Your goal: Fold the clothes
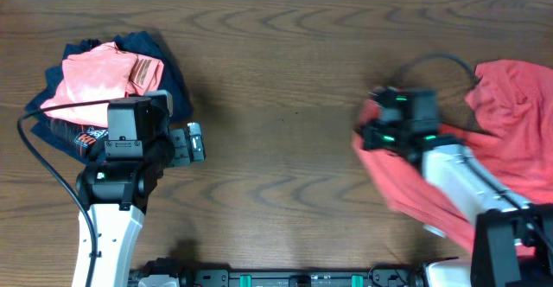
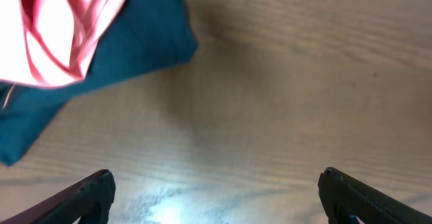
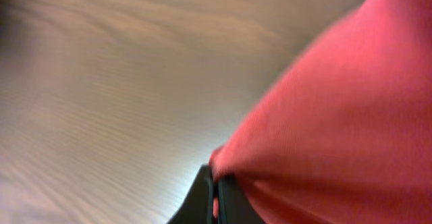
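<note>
Currently, right gripper (image 3: 216,183) is pinching the shirt (image 1: 510,123) edge at the table's (image 1: 285,79) right side, likely for spreading it flat; left gripper (image 1: 195,142) is hovering spread wide, empty, beside the pile (image 1: 95,79).

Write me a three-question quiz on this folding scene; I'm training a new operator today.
1. True or false: the left gripper is open.
2. What does the right gripper pinch? A) a towel B) the red T-shirt C) a sock
3. Fill in: the pink shirt lies on a ____ garment.
Key: 1 true; 2 B; 3 navy.
</note>
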Controlling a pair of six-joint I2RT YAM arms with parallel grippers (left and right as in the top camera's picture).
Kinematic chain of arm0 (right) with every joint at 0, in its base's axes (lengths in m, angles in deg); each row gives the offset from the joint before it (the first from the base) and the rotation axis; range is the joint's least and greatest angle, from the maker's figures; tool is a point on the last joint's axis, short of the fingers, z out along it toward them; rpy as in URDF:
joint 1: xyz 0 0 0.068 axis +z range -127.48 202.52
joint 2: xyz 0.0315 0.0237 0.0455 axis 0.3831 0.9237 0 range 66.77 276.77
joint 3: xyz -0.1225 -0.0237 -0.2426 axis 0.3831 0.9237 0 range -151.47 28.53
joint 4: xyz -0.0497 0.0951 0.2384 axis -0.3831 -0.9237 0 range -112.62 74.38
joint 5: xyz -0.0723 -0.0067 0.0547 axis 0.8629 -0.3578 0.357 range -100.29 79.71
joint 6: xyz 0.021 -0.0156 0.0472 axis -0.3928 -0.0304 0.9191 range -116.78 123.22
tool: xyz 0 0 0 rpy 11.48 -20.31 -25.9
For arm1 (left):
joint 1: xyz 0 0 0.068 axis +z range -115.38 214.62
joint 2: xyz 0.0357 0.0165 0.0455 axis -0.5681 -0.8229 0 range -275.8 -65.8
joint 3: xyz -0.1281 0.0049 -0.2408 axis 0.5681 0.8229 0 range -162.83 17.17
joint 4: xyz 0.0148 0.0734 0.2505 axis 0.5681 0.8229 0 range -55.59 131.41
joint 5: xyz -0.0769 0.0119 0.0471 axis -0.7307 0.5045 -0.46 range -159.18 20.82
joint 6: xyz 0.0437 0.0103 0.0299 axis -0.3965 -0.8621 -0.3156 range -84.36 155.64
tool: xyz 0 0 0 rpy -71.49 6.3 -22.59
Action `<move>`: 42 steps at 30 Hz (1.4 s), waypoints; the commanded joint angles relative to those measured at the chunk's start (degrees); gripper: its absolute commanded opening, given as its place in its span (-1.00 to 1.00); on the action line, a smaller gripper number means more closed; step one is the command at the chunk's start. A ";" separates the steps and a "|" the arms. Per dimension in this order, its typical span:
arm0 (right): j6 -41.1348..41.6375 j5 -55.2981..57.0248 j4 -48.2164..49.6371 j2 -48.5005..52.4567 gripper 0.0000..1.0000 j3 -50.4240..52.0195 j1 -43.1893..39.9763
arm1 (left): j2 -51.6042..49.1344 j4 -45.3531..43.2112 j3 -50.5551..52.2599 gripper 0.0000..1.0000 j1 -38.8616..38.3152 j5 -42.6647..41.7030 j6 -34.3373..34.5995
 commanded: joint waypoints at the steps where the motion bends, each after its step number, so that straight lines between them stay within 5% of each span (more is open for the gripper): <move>1: 10.40 5.40 10.45 -0.20 -0.98 -0.13 9.46 | -0.02 -1.86 -1.05 0.93 -0.20 -3.28 0.55; 5: 11.26 13.38 19.71 -0.20 -0.85 -0.52 16.28 | -0.42 -3.76 -1.05 0.91 -0.20 -6.95 0.55; 6: 11.19 14.05 19.63 -0.20 -0.44 -0.72 16.94 | -0.66 -3.74 -1.03 0.91 -0.20 -7.48 0.55; 8: 9.55 14.27 18.05 -0.20 0.98 -0.74 17.20 | -1.40 -3.72 -1.03 0.91 -0.22 -8.96 0.55; 17: 8.24 28.24 -7.82 -6.32 0.98 -1.01 7.58 | -10.25 -3.78 -1.03 0.96 -1.92 -20.55 0.61; 24: 8.20 29.03 -23.41 -16.55 0.99 -1.01 -7.54 | -22.56 -8.83 -1.03 0.96 -13.29 -20.65 2.05; 38: 5.18 28.83 -33.70 -27.12 0.98 -1.01 -18.47 | -44.85 -29.22 -1.03 0.97 -27.61 -20.63 7.02; 40: 5.25 28.81 -33.99 -27.10 0.98 -1.01 -18.47 | -46.05 -31.95 -1.03 0.66 -28.48 -19.96 6.97; 42: 5.25 28.81 -34.29 -27.10 0.99 -1.01 -18.47 | -46.60 -35.08 -1.03 -0.20 -28.74 -17.35 6.97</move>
